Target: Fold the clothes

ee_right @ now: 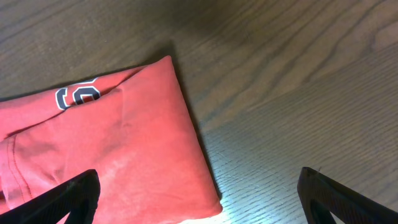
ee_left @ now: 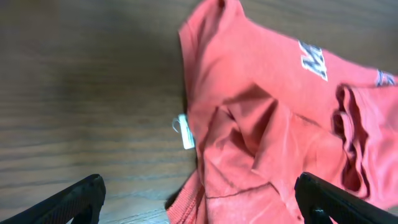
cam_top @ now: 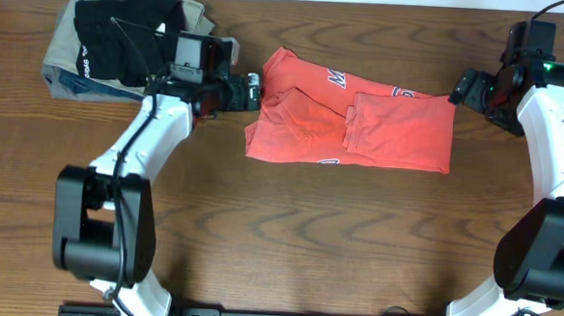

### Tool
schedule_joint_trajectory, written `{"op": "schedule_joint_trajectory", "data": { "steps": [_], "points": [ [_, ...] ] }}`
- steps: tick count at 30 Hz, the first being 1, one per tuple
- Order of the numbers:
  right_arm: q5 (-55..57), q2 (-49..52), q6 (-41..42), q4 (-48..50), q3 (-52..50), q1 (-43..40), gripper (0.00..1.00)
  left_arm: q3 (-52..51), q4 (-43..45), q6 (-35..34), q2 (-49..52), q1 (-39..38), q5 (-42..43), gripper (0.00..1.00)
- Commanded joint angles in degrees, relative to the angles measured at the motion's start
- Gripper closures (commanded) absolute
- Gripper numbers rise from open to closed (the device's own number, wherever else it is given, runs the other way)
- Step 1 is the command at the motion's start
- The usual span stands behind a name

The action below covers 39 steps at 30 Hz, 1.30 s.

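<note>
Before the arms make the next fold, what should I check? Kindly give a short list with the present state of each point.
1. Left pincer open and holding nothing: ok.
2. Right pincer open and holding nothing: ok.
3. T-shirt lies apart from the black garment at the table's corner: ok.
4. Right end of the T-shirt flat with a straight edge: ok.
5. Left end of the T-shirt smooth: not ok, the cloth is bunched and creased there.
6. Hidden layers underneath lie flat: cannot tell.
</note>
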Motion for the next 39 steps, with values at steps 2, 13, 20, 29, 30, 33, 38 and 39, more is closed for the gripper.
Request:
{"op": "schedule_joint_trajectory", "data": {
  "steps": [2, 13, 20, 29, 30, 33, 38, 39],
  "points": [
    [0.6, 0.1, 0.8, -0.1, -0.2, -0.2, 0.01, 0.1, -0.1, 4.1, 4.9, 0.9, 12.1, 0.02],
    [0.6, 0.1, 0.8, -0.1, -0.2, -0.2, 0.01, 0.1, 0.7, 4.5, 12.3, 0.9, 12.9, 0.02],
    [0.6, 0.1, 0.8, -0.1, -0.2, -0.2, 0.01, 0.1, 3.0, 4.4, 13.5, 0.7, 18.7, 0.02],
    [0.6, 0.1, 0.8, -0.1, -0.2, -0.2, 0.01, 0.1, 6.4, 1.7, 13.7, 0.6, 18.7, 0.02],
    [0.6, 0.1, 0.8, -0.1, -0.2, -0.2, 0.01, 0.1, 6.9, 1.6, 13.7, 0.6, 18.7, 0.02],
    [0.6, 0.1, 0.8, -0.1, -0.2, -0.2, 0.01, 0.1, 7.9, 0.5, 13.7, 0.4, 18.7, 0.02],
    [0.6, 0.1, 0.8, -0.1, -0.2, -0.2, 0.01, 0.1, 8.1, 0.6, 13.7, -0.6, 18.6, 0.02],
    [0.6, 0.1, 0.8, -0.1, -0.2, -0.2, 0.01, 0.1, 8.2, 0.6, 13.9, -0.9, 18.6, 0.02]
  ]
}}
